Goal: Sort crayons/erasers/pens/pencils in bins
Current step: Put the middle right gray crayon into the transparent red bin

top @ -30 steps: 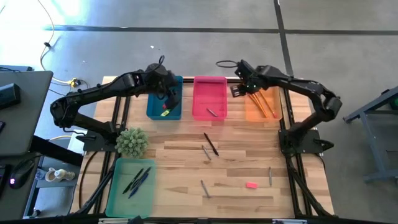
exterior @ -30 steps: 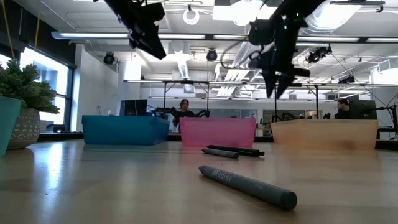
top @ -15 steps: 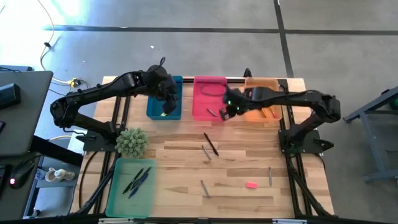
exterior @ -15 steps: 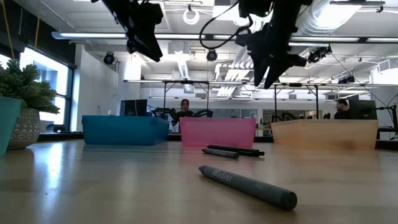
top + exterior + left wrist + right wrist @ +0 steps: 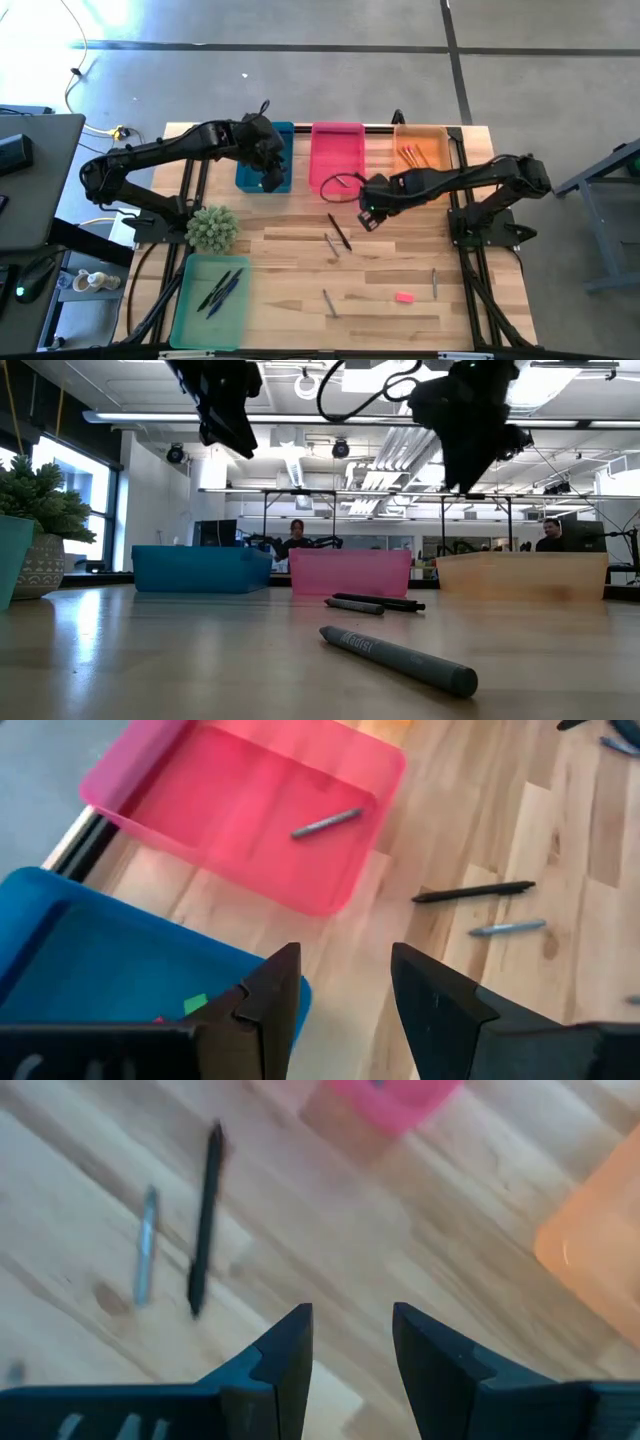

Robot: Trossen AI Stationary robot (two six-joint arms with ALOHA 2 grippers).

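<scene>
Hovering empty with its fingers parted, the right gripper (image 5: 369,212) now stands over bare wood just in front of the gap between the pink bin (image 5: 337,155) and the orange bin (image 5: 421,160); a second ago it was above the orange bin, so it has swung away, which suggests a delivery there is finished and a fresh pick is beginning. At about its 8 o'clock in the high view lie a black pen (image 5: 339,231) and a grey crayon (image 5: 331,244), just beside each other and the nearest loose items. The left gripper (image 5: 271,182), likewise parted and holding nothing, has drifted slightly toward the front edge of the blue bin (image 5: 263,160). The orange bin holds pencils (image 5: 412,155); the pink bin holds one crayon (image 5: 326,822); the blue bin shows small erasers (image 5: 194,1005); the green bin (image 5: 210,298) holds dark pens. Loose on the table remain two more crayons (image 5: 329,302) and a pink eraser (image 5: 404,296).
</scene>
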